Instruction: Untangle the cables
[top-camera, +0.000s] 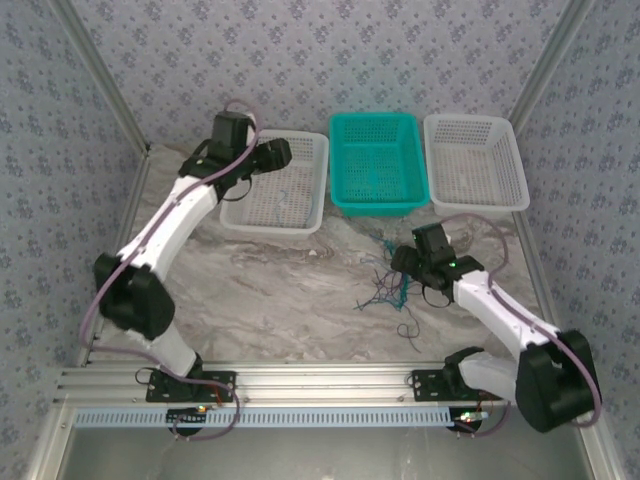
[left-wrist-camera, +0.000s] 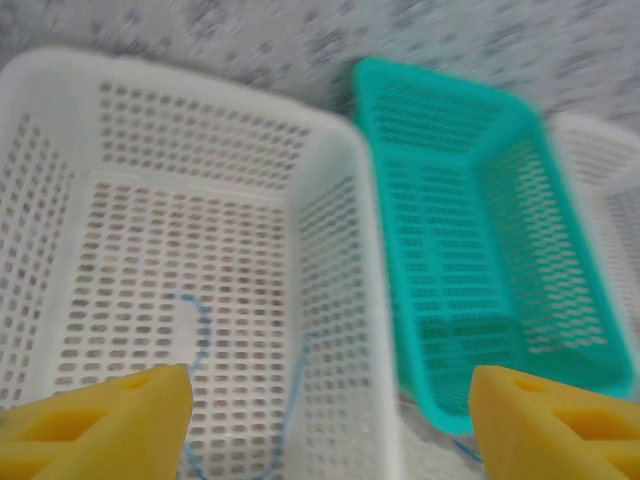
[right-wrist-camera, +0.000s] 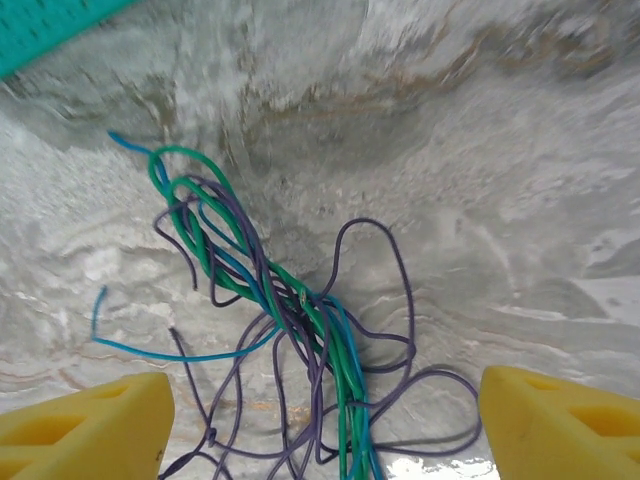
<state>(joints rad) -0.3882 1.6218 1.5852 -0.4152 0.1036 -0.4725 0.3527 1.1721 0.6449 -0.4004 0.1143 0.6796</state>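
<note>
Top external shows my right gripper (top-camera: 405, 262) poised over the cables (top-camera: 385, 285) knotted on the table (top-camera: 280, 290) before the teal basket (top-camera: 375, 207), and my left gripper (top-camera: 272, 152) above the white basket (top-camera: 300, 226). Left wrist: fingers spread, empty, over one blue cable (left-wrist-camera: 200, 330) lying loose in that basket, which I judge to be the sorting bin. Right wrist: fingers spread either side of the cables, holding nothing, placed for a pick.

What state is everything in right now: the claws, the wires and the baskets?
Cable tangle: knotted together, on the table.
Blue cable: separated, lying in the left white basket.
Left gripper: open, over that basket.
Right gripper: open, over the tangle.
Teal basket: upright.
</note>
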